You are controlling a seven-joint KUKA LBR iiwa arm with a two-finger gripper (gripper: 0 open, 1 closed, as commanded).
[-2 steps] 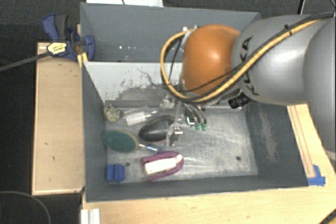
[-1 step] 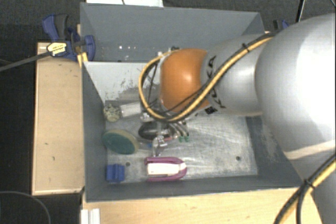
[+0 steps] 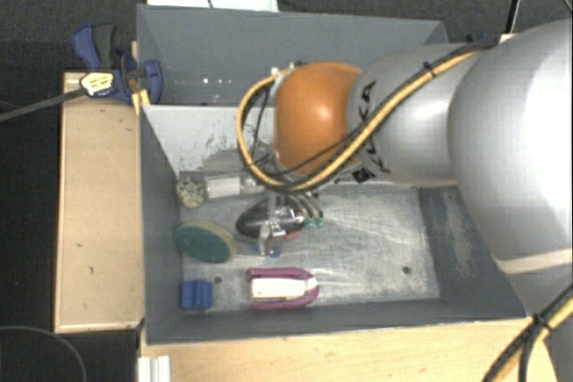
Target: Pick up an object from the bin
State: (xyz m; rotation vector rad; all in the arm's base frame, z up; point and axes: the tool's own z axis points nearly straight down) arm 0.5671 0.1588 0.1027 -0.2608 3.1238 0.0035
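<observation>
A dark green oval disc lies flat at the left of the bin. A small blue block sits in the near-left corner; a purple-and-white oblong case lies to its right.

Silver-grey arm w/ orange wrist cover, yellow-black cables looped round it, black lettering, prob. KUKA.

One camera looks steeply down into the grey bin from slightly to one side, fairly near; the arm lies across its right.
</observation>
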